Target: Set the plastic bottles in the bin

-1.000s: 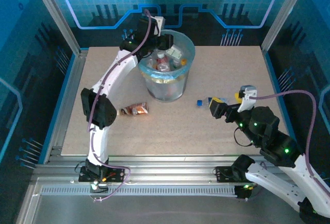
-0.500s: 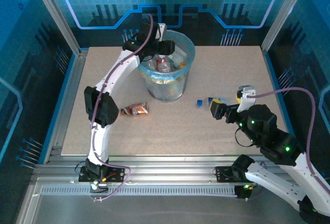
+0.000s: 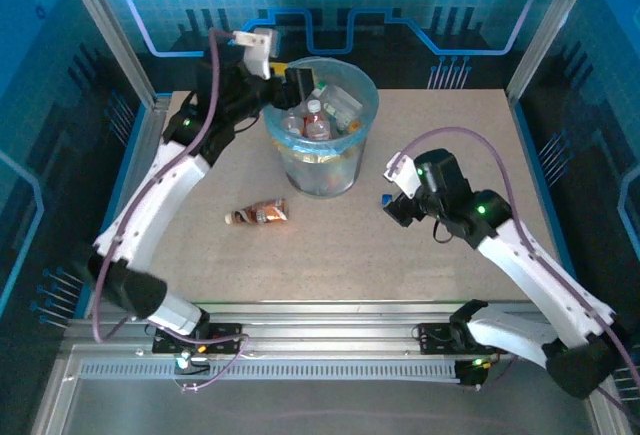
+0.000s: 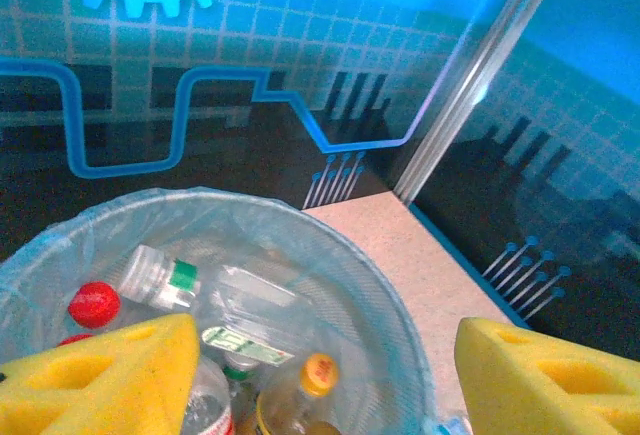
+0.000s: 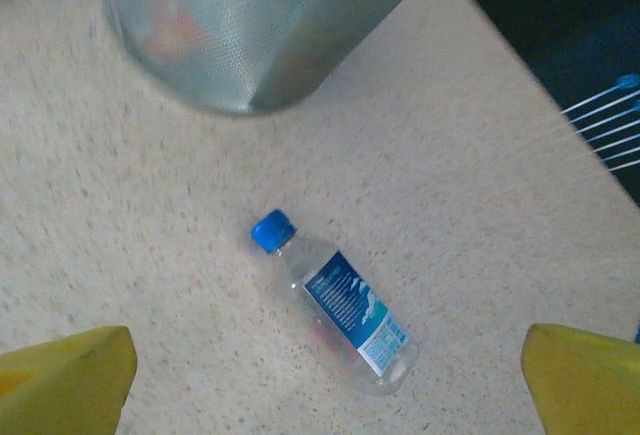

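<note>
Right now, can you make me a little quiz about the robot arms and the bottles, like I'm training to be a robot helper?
1. True or false: the right gripper is holding the blue-capped bottle.
2. Pick one. The left gripper hovers, open, over: A the bin; B a red box; C a plate.
3. Fill in: ___ bottles lie on the table outside the bin.

Key
1. False: its fingers are wide apart and the bottle lies loose on the table.
2. A.
3. Two: the blue-capped one and the brown-labelled bottle.
</note>
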